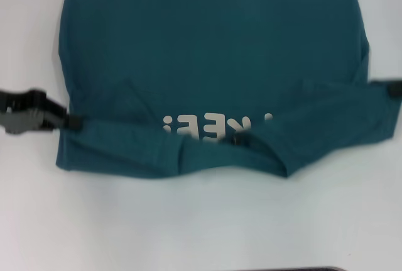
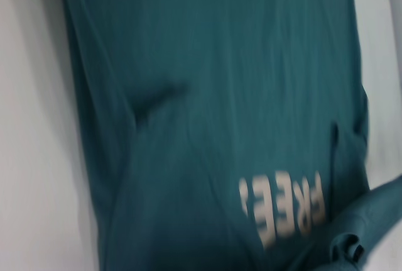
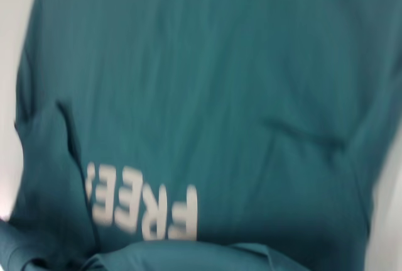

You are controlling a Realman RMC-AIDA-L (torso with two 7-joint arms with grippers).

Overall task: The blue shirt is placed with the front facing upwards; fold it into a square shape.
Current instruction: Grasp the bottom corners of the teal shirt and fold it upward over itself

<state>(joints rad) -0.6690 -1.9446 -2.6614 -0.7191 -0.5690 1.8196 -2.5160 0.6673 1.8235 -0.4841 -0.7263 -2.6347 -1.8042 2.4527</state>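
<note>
The blue shirt point(image 1: 213, 44) lies spread on the white table point(image 1: 188, 227). Its near part is turned up and over in a band that partly covers the off-white print point(image 1: 217, 126). My left gripper point(image 1: 70, 121) is at the band's left end, shut on the cloth edge. At the picture's right border my right gripper point(image 1: 393, 88) holds the band's right end, and the cloth rises up to it. The left wrist view shows the blue shirt point(image 2: 220, 95) and its print point(image 2: 282, 211). Below the right wrist are the same shirt point(image 3: 207, 82) and print point(image 3: 141, 211).
Bare white table runs along the near side and to the left of the shirt. A dark strip point(image 1: 289, 269) shows at the bottom edge of the head view.
</note>
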